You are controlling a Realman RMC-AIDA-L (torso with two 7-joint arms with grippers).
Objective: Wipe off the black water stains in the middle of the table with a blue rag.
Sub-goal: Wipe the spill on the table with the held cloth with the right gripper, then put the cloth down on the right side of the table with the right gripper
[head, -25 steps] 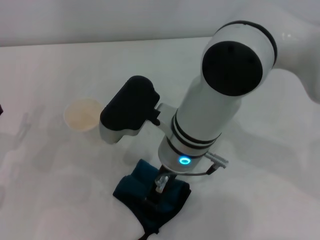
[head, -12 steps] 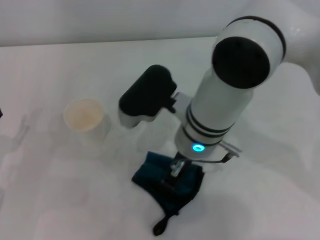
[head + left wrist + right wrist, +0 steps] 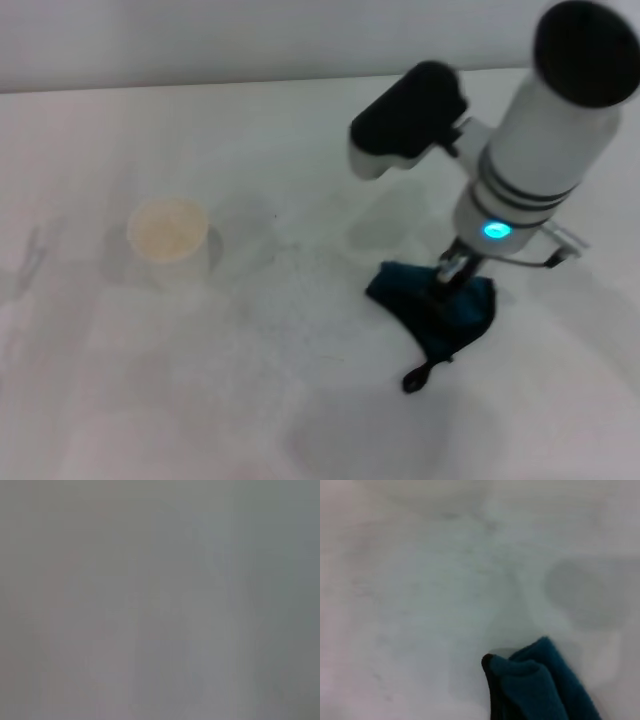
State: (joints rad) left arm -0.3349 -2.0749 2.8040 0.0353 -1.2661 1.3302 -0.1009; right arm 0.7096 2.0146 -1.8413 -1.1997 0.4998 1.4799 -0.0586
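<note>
Open table (image 3: 300,400) (cup (image 3: 167,231) aside)

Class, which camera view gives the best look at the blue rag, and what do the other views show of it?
The head view: the whole blue rag lies on the table, pinned under the right gripper, its black loop trailing. The right wrist view shows only one folded corner of it. The left wrist view shows none of it.

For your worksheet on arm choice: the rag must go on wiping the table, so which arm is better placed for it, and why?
The right. Its gripper is already pressed down on the blue rag on the table. No left arm shows in the head view.
</note>
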